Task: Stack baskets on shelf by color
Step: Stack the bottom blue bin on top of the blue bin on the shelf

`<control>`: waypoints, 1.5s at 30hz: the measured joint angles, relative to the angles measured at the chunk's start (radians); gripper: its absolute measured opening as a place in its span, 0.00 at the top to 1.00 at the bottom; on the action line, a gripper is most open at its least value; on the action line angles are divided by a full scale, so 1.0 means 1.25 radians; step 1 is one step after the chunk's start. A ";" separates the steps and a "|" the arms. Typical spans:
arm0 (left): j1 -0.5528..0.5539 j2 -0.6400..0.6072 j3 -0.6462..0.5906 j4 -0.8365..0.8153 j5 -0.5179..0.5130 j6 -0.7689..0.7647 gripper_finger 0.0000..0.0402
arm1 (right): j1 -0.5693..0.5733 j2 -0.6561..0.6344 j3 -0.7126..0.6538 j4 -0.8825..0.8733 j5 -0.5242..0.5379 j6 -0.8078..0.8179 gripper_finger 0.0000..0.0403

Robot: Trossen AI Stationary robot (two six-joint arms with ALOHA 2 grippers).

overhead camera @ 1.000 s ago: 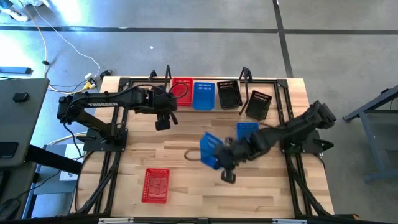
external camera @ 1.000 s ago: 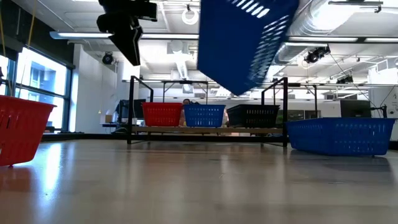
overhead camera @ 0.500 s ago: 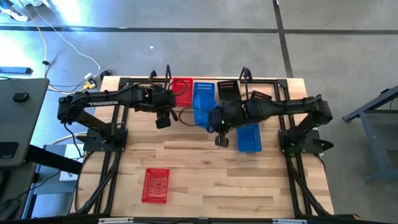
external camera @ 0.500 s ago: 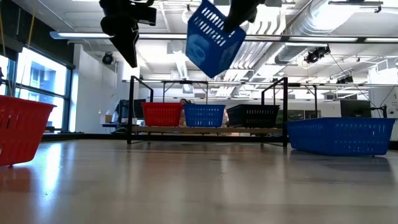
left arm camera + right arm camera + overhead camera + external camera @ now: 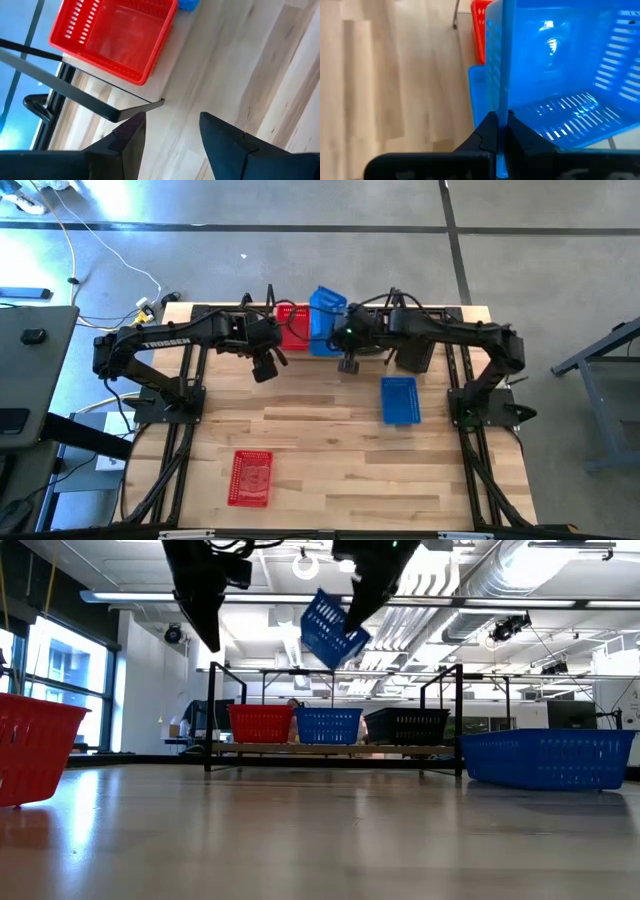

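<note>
My right gripper [image 5: 501,122] is shut on a blue basket [image 5: 327,312], which it holds in the air, tilted, over the shelf [image 5: 335,749] at the table's far edge. In the low view this basket [image 5: 333,628] hangs above the blue basket [image 5: 328,725] that stands on the shelf board between a red basket [image 5: 261,724] and a black one [image 5: 407,725]. My left gripper [image 5: 172,135] is open and hovers just in front of the shelf's red basket [image 5: 115,37], touching nothing. My right gripper pinches the blue basket's side wall at its rim [image 5: 504,95], one finger inside the basket and one outside. The basket is lifted clear and tilted, with its smooth floor [image 5: 570,115] showing beyond the fingers.
A second blue basket [image 5: 399,400] lies on the table's right half, and a red basket [image 5: 250,478] sits near the near left edge. Another black basket [image 5: 415,350] stands by the shelf's right end, partly under my right arm. Black wire uprights [image 5: 209,715] frame the shelf.
My right gripper has carried the blue basket from over the table's middle up and toward the far edge, ending above the shelf's blue basket. The basket stayed tilted in the hold throughout. My left arm has barely moved.
</note>
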 joint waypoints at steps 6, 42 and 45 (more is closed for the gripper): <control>0.016 0.000 0.000 0.000 0.000 -0.008 0.57 | -0.033 0.061 -0.001 0.008 -0.002 -0.034 1.00; 0.029 0.000 0.000 0.001 -0.001 -0.050 0.57 | -0.097 0.146 -0.002 -0.058 -0.085 -0.045 1.00; 0.029 0.000 0.000 0.001 -0.001 -0.064 0.57 | -0.097 0.154 -0.002 -0.066 -0.084 -0.040 1.00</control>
